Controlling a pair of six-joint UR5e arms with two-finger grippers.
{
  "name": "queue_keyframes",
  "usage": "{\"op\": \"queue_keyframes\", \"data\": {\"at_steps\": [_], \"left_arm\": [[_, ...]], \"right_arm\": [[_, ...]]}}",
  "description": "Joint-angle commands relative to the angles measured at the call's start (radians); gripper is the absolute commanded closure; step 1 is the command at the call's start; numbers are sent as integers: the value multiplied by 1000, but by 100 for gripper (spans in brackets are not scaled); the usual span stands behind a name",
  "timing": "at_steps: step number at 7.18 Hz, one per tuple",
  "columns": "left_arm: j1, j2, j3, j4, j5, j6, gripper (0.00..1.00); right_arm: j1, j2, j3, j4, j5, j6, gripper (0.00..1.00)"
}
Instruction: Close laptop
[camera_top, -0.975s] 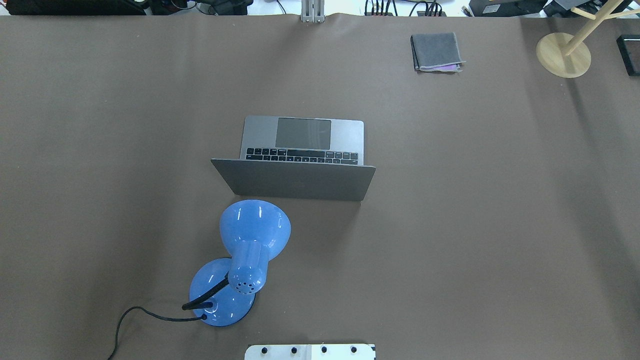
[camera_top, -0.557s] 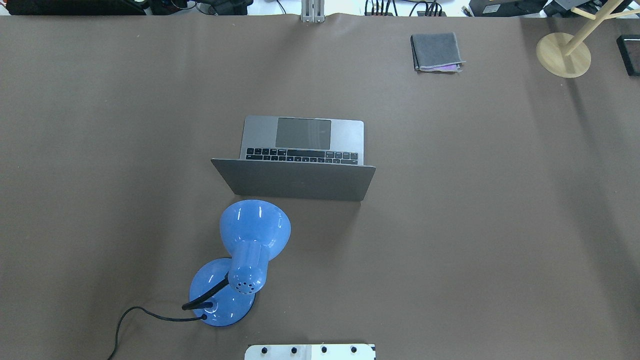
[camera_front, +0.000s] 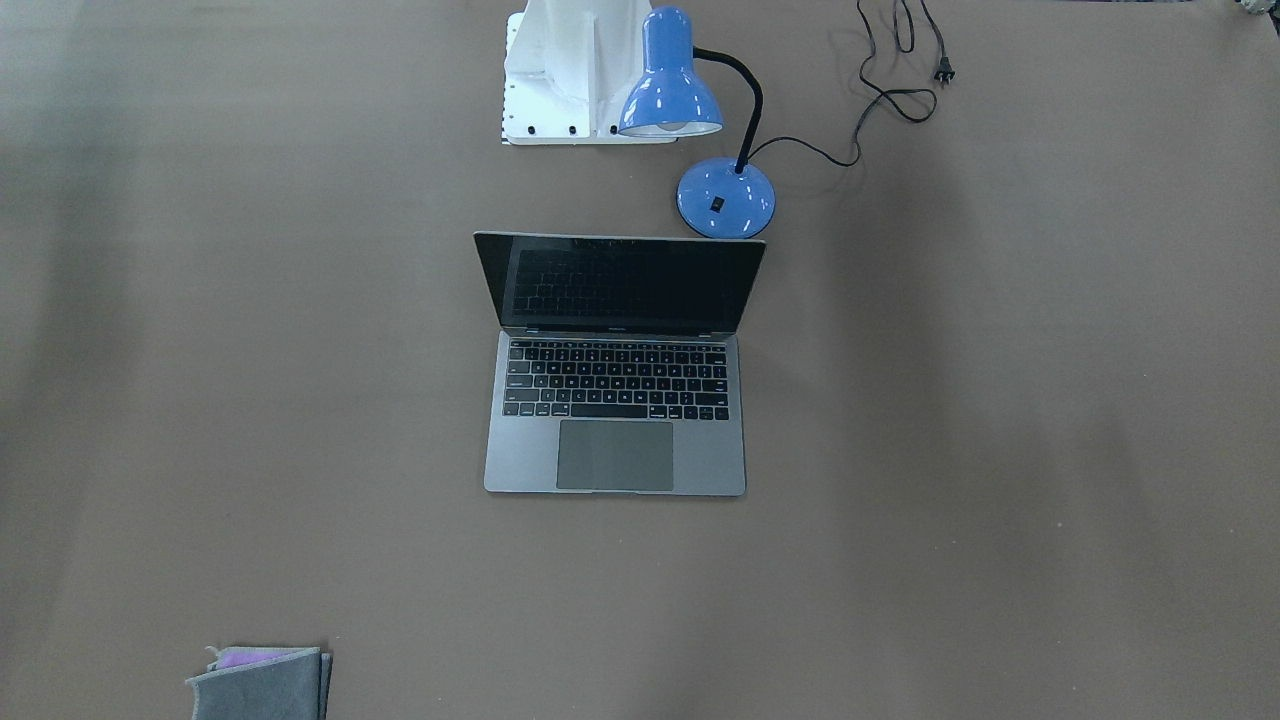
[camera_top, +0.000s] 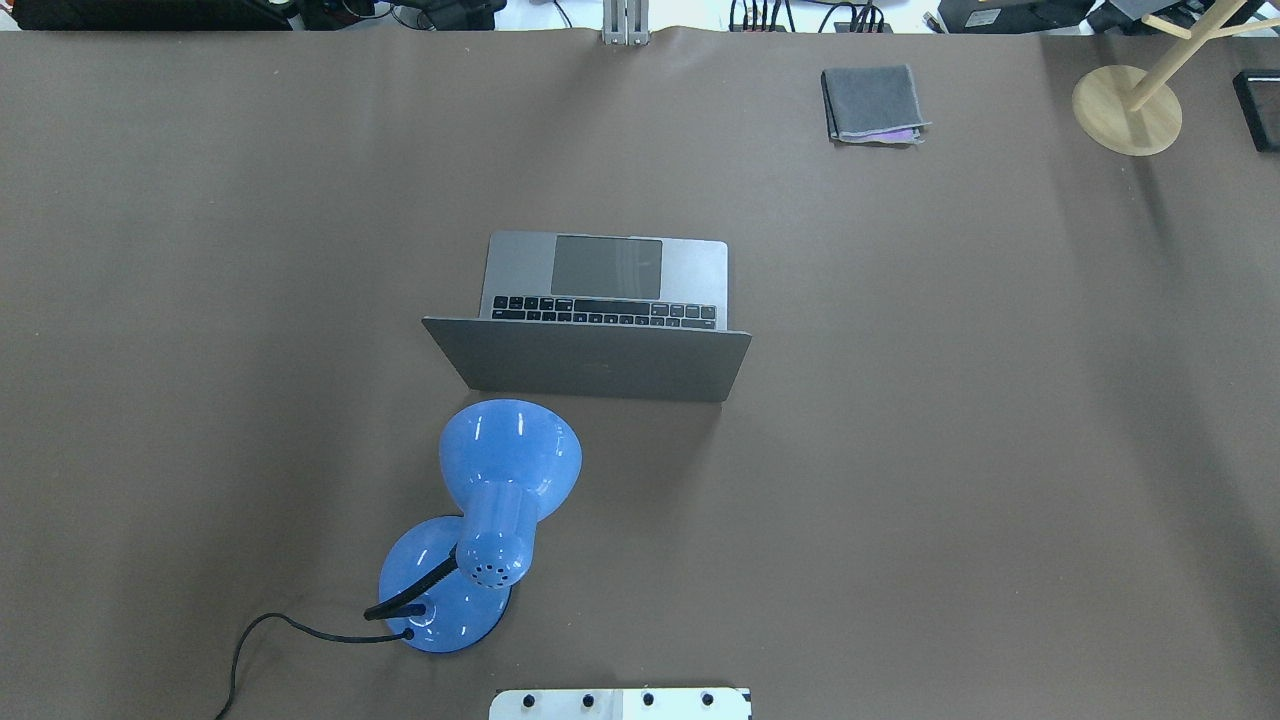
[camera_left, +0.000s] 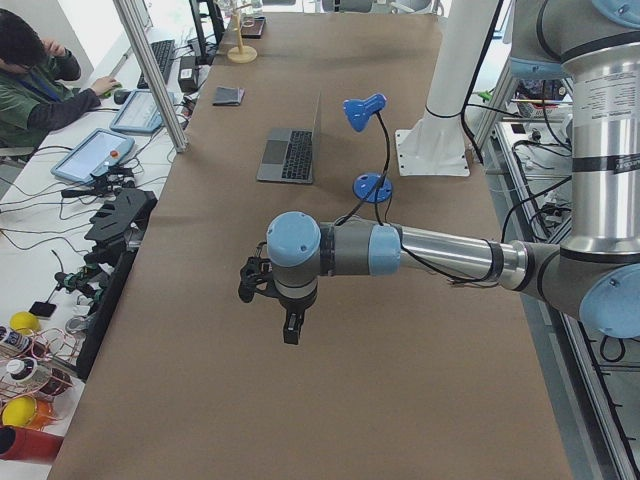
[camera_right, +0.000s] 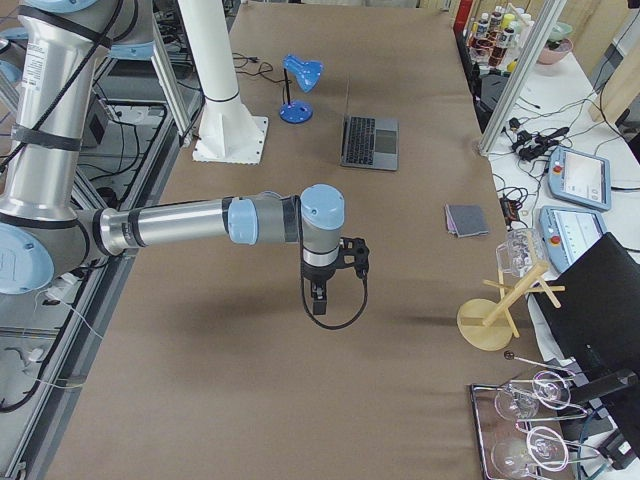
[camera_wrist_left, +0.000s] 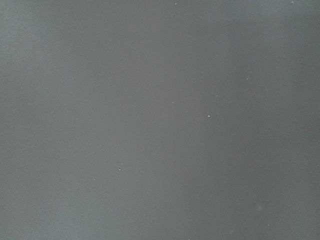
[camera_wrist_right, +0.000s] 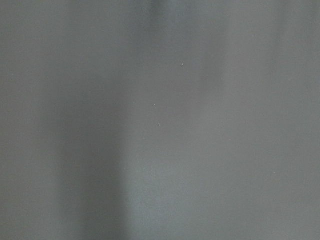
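Brown table (camera_left: 400, 400) under two down-pointing pincers, left gripper (camera_left: 290, 330) and right gripper (camera_right: 318, 298), on level-stretched arms; spread or pressed together, cannot tell. Well beyond both: one slim grey metal laptop (camera_top: 600, 362), open, one blue desk lamp (camera_top: 510, 455) near its lid.

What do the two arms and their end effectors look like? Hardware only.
Left arm and right arm: silver tubes, light-blue joint caps, grey housings. Left end effector and right end effector: black, narrow. Black cable loops beside the right one.
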Motion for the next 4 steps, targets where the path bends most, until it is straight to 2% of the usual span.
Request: {"op": "queue_keyframes", "data": {"at_steps": [1,2,4], "left_arm": [[0,-38,-19,-3,-2,-2,0],[-1,-63,-23,-21,-2,-4,0],[0,-63,-2,-185,-3,-5,0]], "right_arm": [[-11,57,24,63,26,9,0],[-11,64,24,144,49,13,0],[-9,50,16,331,78,24,0]]}}
